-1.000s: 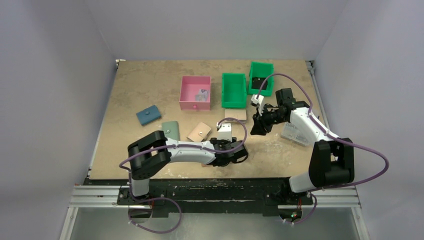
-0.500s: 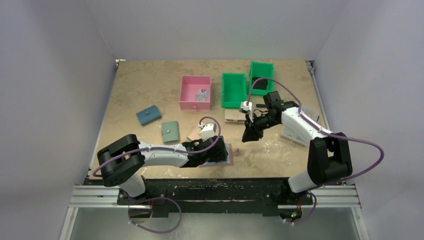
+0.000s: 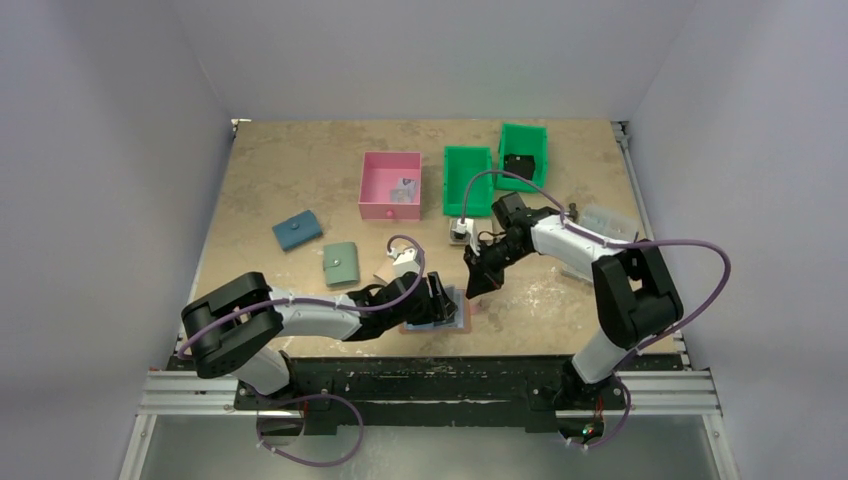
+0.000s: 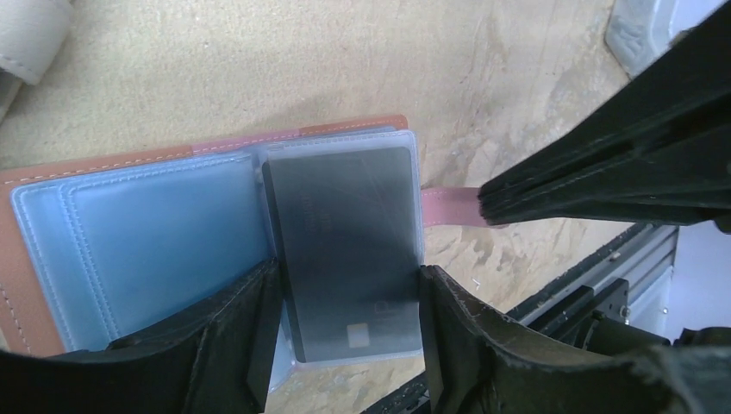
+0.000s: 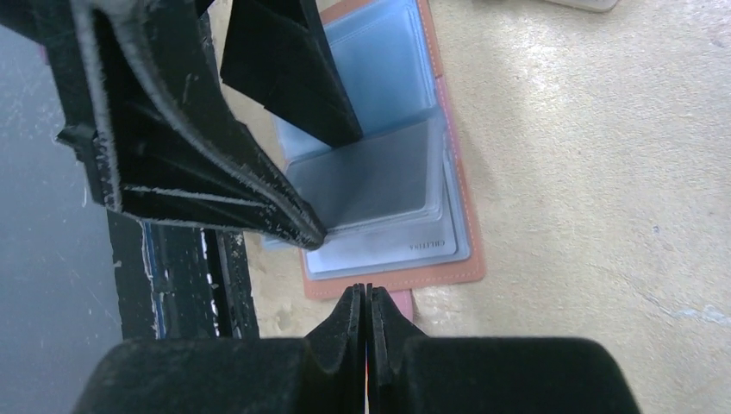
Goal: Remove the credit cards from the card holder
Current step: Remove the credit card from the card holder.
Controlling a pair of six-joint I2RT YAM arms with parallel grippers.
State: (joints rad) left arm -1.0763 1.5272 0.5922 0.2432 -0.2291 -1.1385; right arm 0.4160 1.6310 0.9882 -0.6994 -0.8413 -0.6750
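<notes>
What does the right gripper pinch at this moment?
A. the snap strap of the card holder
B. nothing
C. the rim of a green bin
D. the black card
B: the right gripper has its fingers closed on nothing, near the pink strap sticking out of the open card holder.

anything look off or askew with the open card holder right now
Nothing looks spilled or damaged. The card holder lies open near the table front edge, with the black card in its clear sleeve between the left fingers. The right fingers are closed on nothing, near its snap tab.
</notes>
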